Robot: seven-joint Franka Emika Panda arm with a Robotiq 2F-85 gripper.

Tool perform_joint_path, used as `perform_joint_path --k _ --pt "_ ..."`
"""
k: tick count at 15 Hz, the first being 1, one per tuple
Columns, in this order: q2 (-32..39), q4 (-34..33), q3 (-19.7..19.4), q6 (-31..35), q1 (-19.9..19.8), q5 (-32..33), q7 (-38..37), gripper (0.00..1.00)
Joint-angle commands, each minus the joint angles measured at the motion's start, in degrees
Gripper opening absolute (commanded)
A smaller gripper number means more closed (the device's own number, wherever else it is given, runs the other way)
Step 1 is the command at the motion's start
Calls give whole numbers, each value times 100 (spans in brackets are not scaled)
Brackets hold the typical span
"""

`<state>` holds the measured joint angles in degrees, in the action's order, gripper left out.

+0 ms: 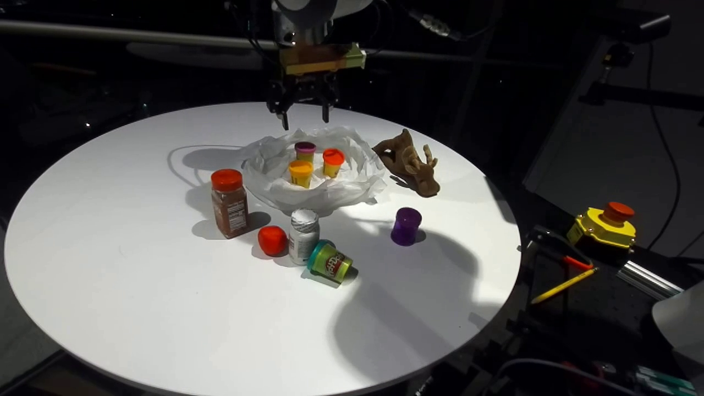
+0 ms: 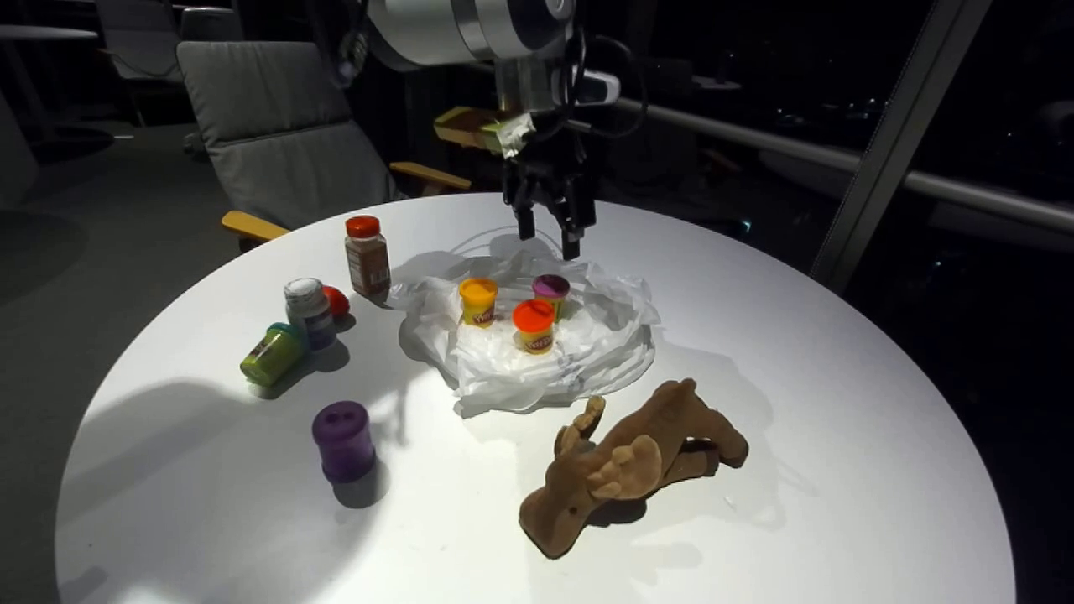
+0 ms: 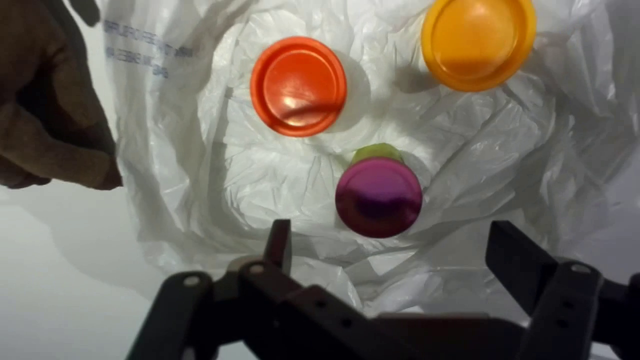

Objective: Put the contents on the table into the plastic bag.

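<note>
Wrist view shows me the plastic bag (image 3: 165, 165), orange-lidded tub (image 3: 478, 42), red-lidded tub (image 3: 298, 87) and purple-lidded tub (image 3: 378, 197) inside. Over it hangs the gripper (image 1: 305, 121), jaws wide apart; near it, I see the plush moose (image 2: 663, 419) and spice jar (image 1: 229, 209).

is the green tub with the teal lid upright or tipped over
Tipped over: in both exterior views the green tub lies slanted, its teal lid facing sideways toward the white bottle rather than up.
</note>
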<state>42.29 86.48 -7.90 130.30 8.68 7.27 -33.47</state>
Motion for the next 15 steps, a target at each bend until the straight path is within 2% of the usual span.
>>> perform_joint_path --k 1,5,10,15 --pt "-1259 1401 -181 42 409 477 -180 100" --pt "-2127 2585 -58 249 692 1092 -687 100" --pt "-2919 4185 193 618 1009 1982 -1827 100" --pt "-3789 5895 550 1492 914 2806 -2726 100"
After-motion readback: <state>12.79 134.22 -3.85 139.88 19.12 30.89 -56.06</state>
